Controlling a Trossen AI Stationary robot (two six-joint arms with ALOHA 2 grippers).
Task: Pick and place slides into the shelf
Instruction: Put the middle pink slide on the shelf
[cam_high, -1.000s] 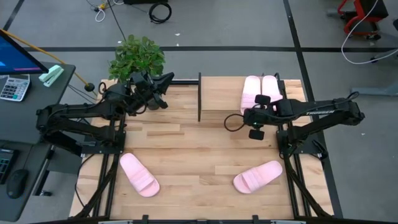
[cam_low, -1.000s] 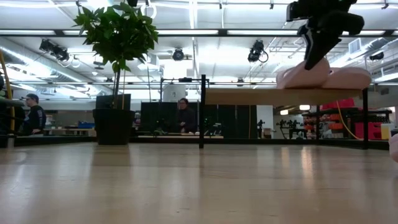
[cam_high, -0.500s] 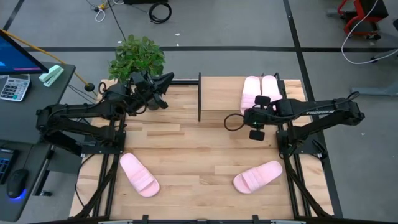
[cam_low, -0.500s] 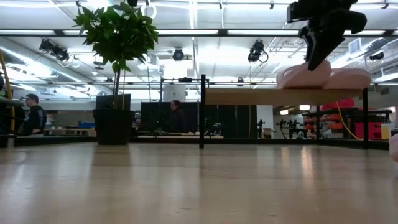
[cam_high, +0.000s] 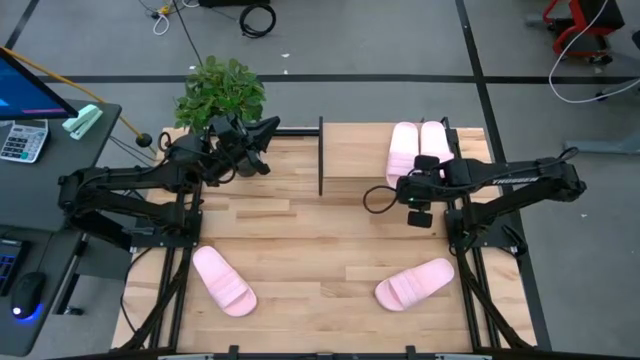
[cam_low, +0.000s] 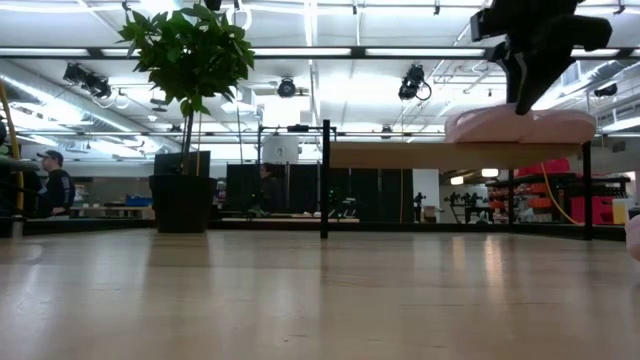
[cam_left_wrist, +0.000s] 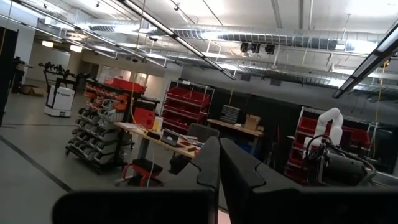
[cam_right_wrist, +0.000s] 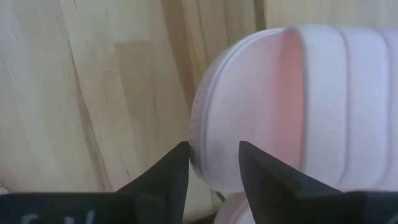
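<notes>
Two pale pink slides lie side by side on the shelf's wooden top (cam_high: 355, 150) at the far right: the left one (cam_high: 404, 150) and the right one (cam_high: 435, 143). In the low view they show as one flat pink mass (cam_low: 520, 126) on the shelf (cam_low: 400, 155). My right gripper (cam_right_wrist: 214, 165) is open and points steeply down over the left slide's near end. Two more slides lie on the table, at the near left (cam_high: 223, 281) and near right (cam_high: 414, 284). My left gripper (cam_left_wrist: 219, 168) is shut on nothing and raised by the plant at the far left (cam_high: 265, 135). My right gripper has one finger (cam_right_wrist: 165, 180) on each side of the left slide's rounded near end (cam_right_wrist: 208, 137), coming from above. I cannot tell whether either finger touches the rim. The slide lies flat on the shelf top.
A potted plant (cam_high: 220, 95) stands at the table's far left corner. The shelf's black frame post (cam_high: 321, 155) stands mid-table at the far side. Bare wood lies between the two slides near the front edge. People move about in the room beyond the table.
My right gripper has opened and tipped more steeply downward over the shelf, letting go of the left slide. That slide's raised end has dropped, and it now lies flat beside the other one.
</notes>
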